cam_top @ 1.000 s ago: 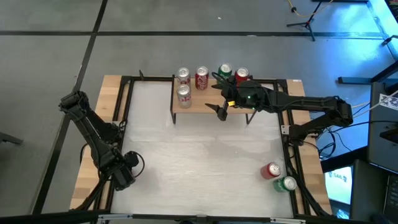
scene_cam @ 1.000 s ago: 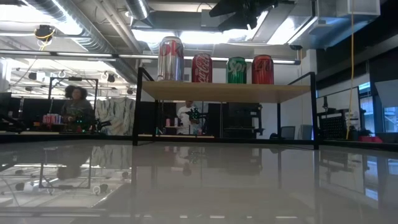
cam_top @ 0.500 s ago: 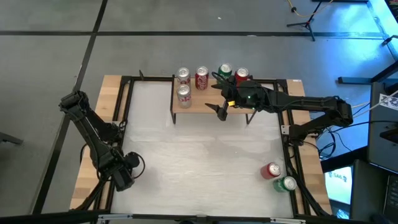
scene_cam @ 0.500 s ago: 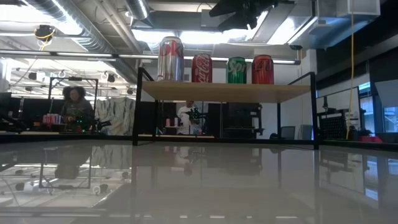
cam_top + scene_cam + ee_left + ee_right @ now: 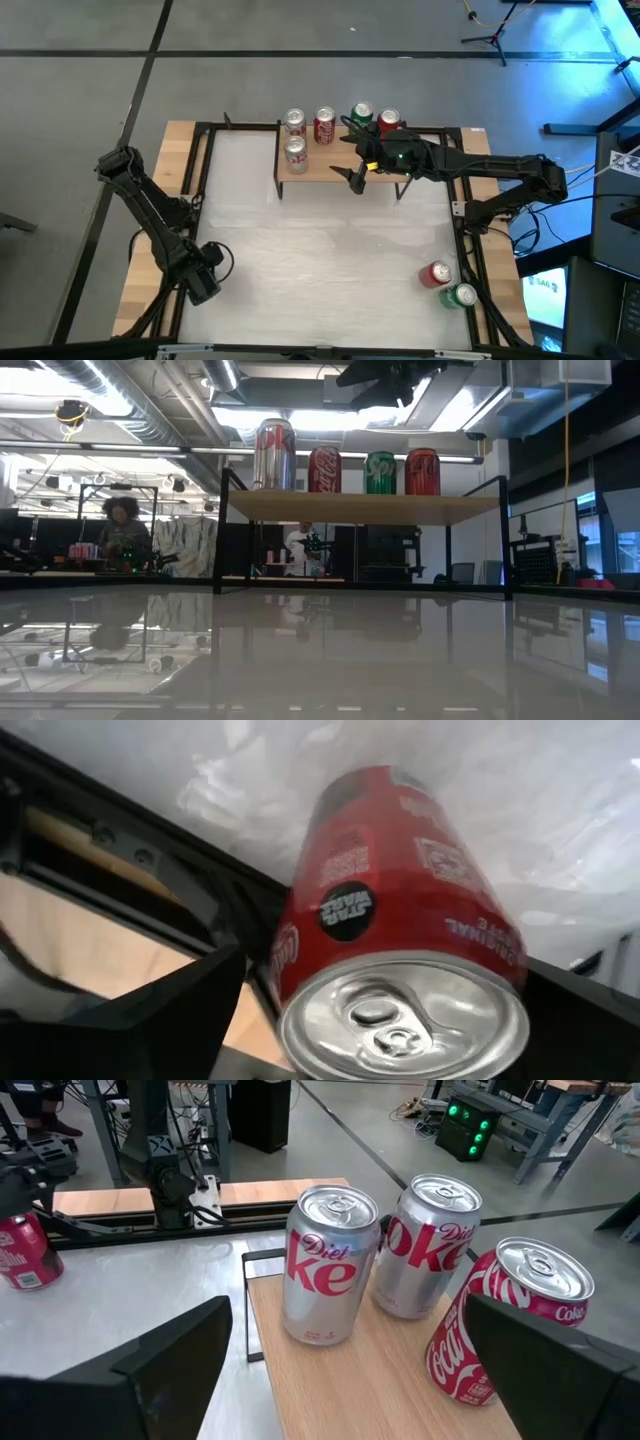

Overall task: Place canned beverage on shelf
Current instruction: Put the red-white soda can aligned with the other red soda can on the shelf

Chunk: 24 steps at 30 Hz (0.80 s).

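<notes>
Left tool (image 5: 390, 1020) around red can (image 5: 400, 920)

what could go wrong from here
The shelf already carries five cans, so the red can between the left gripper's open fingers has little free room; a tight placement might topple the Diet Coke cans. The open right gripper hovers over the shelf and could block the approach.

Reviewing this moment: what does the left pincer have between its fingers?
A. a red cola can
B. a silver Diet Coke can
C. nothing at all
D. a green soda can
A: the left wrist view shows a red cola can sitting between that arm's two dark fingers, top end toward the camera, so the left pincer at the table's near left corner is open around it.
</notes>
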Each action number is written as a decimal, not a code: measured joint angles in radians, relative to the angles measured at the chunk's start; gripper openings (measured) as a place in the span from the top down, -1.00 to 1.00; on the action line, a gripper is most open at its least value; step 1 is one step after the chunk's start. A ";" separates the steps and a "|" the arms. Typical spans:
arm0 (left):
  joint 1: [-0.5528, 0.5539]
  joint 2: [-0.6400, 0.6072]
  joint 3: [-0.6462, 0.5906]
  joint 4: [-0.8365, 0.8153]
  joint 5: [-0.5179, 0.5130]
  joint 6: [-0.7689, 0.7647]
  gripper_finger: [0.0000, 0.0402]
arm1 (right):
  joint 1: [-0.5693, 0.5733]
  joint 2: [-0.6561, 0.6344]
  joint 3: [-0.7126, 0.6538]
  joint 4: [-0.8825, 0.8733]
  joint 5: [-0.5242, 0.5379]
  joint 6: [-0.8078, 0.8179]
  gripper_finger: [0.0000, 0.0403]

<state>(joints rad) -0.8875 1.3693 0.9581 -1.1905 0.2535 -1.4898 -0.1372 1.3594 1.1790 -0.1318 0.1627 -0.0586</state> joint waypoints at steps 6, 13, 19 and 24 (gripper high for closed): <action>0.028 0.000 0.000 0.067 -0.016 -0.028 -0.83 | 0.000 0.000 0.000 0.000 0.000 0.000 -0.96; 0.080 0.000 0.000 0.112 0.000 -0.055 -0.46 | 0.000 0.000 0.000 -0.006 0.000 -0.003 -0.96; 0.126 0.000 0.000 0.125 0.003 -0.057 -0.38 | 0.000 0.000 0.000 -0.024 0.000 -0.024 -0.96; 0.189 0.000 0.000 0.142 -0.011 -0.084 -0.38 | 0.000 0.000 0.000 -0.031 0.000 -0.033 -0.96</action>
<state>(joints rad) -0.6988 1.3693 0.9581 -1.0486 0.2422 -1.5742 -0.1373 1.3594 1.1793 -0.1631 0.1630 -0.0914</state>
